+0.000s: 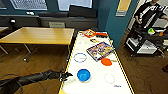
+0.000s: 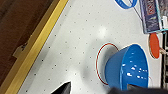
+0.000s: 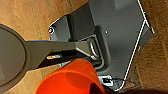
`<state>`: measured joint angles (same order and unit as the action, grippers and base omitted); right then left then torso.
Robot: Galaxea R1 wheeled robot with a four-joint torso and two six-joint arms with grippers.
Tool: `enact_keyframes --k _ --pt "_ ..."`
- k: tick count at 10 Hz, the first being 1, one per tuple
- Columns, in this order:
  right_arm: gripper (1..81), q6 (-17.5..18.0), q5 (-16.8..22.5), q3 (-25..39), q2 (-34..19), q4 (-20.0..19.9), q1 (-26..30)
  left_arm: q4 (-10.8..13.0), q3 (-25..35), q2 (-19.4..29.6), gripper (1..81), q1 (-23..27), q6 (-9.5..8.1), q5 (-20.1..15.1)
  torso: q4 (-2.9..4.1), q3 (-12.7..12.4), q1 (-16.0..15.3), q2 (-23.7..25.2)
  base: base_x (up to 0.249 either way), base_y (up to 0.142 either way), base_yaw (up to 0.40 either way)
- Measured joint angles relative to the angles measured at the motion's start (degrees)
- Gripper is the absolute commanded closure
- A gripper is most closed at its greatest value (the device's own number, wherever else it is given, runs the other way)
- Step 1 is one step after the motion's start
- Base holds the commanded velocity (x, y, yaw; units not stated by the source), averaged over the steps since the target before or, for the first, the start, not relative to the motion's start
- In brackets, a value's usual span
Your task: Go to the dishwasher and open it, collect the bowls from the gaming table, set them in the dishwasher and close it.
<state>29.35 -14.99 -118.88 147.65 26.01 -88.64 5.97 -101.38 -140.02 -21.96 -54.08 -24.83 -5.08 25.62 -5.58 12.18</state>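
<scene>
The gaming table (image 1: 119, 67) has a white top with a yellow edge (image 2: 37, 45). On its near part a bright blue bowl (image 1: 83, 75) stands upright, and in the left wrist view the blue bowl (image 2: 130, 67) sits partly over a red-outlined circle. My left gripper (image 1: 66, 75) is open at the table's left edge, a short way left of the bowl and not touching it; one dark fingertip (image 2: 63, 88) shows. An orange bowl (image 3: 72, 78) hangs above my base with my right gripper (image 3: 93, 87) shut on it. The dishwasher is out of view.
An orange-red round piece (image 1: 106, 61), a blue ring (image 1: 80, 57), a colourful game box (image 1: 100, 50) and smaller boxes (image 1: 89, 33) lie farther along the top. A wood-topped table (image 1: 40, 35) stands to the left. A person (image 1: 150, 12) stands by a dark cart (image 1: 145, 40) at the right.
</scene>
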Motion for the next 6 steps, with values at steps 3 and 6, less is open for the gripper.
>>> enact_keyframes --k 3,6 --pt "81.1 0.0 0.1 0.0 0.0 0.0 0.2 0.4 -0.6 -3.0 1.0 1.9 -0.09 -0.9 0.0 0.0 0.0 0.0 0.0 0.0 0.0" --pt "81.1 0.0 0.0 0.0 0.1 0.0 0.3 1.6 -3.7 -7.6 1.0 1.2 -0.17 -2.3 0.0 0.0 0.0 0.0 0.0 0.0 0.0"
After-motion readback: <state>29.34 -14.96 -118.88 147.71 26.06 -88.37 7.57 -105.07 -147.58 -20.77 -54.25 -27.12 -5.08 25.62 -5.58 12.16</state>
